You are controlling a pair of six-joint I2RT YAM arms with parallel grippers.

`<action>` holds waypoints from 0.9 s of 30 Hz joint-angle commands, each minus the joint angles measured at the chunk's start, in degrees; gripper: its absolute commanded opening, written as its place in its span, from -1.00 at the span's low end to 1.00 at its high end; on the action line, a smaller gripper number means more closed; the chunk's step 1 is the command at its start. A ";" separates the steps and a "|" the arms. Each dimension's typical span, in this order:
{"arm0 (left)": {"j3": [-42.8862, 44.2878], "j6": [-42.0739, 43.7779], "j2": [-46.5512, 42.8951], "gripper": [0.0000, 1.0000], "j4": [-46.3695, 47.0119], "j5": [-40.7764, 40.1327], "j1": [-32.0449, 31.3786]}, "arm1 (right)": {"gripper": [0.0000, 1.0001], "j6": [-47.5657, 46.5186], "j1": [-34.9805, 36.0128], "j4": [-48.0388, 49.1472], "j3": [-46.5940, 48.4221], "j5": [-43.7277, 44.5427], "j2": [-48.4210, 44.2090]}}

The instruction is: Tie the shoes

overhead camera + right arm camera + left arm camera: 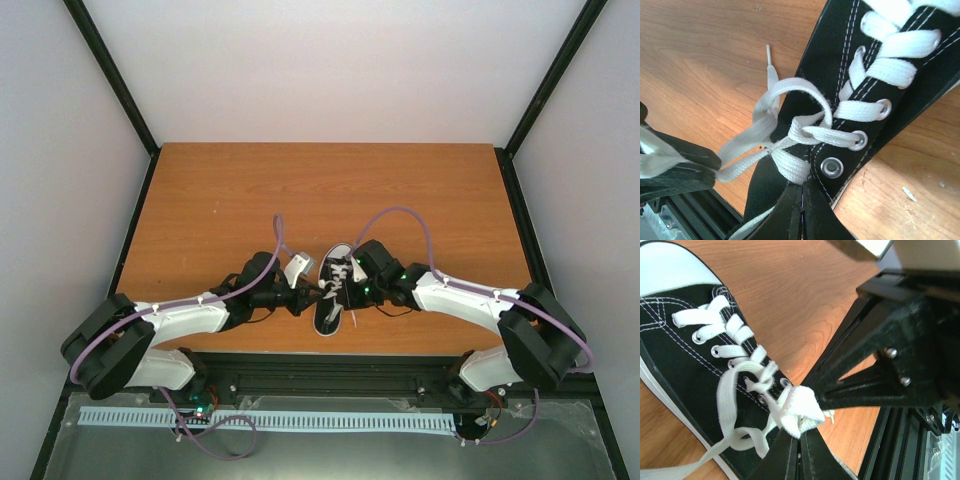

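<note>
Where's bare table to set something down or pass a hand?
Free: the far half of the table beyond the sneaker, out to both far corners. Crowded: near-edge centre, where the left gripper and right gripper pinch the laces, arms flanking the sneaker.

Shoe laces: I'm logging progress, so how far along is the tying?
Done: the laces are crossed into a first knot near the top eyelets of the sneaker. In hand: left gripper and right gripper each pinch a lace strand, one loop standing loose. Left: forming and tightening the bow.

Small sneaker (330, 310) between left hand (304, 299), right hand (356, 289)
</note>
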 commanded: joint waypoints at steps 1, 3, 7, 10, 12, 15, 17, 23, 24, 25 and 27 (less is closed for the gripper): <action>-0.58 2.22 -0.11 -0.95 -0.44 1.33 -0.35 | -0.94 0.23 -0.78 -2.82 2.36 2.25 -2.54; -1.06 2.54 -0.12 -0.95 -1.19 1.08 -0.35 | -0.94 -0.06 -0.78 -2.76 2.68 2.07 -3.02; -1.21 2.72 0.51 -0.94 -2.93 0.48 -0.35 | -0.94 -0.34 -0.78 -1.81 2.97 1.08 -2.10; -1.60 1.82 1.00 -0.92 -3.36 0.44 -0.44 | -0.94 -0.36 -0.77 -0.94 2.89 0.84 -0.62; -1.99 0.84 0.81 -0.88 -4.02 -0.40 -0.53 | -0.94 -0.36 -0.83 -0.57 2.89 0.85 0.20; -3.14 -0.60 0.04 -0.76 -4.85 -1.09 -0.53 | -0.94 -0.44 -0.78 -0.26 2.89 1.01 0.81; -4.31 -2.24 -1.36 -0.59 -5.25 -1.81 -0.52 | -0.94 -0.57 -0.78 -0.23 2.89 1.07 0.97; -5.42 -5.94 -10.62 -0.11 -14.48 -8.50 -0.44 | -0.95 -0.84 -0.78 -0.39 3.04 1.20 1.25; -5.45 -6.60 -12.84 -0.02 -16.31 -10.13 -0.44 | -0.94 -0.84 -0.78 -0.41 3.06 1.23 1.19; -5.21 -7.25 -15.00 0.05 -18.39 -11.46 -0.37 | -0.94 -0.88 -0.79 -0.41 3.08 1.23 1.22; -4.23 -8.41 -19.33 0.15 -22.14 -13.70 -0.03 | -0.94 -0.97 -0.77 -0.49 3.16 1.14 1.34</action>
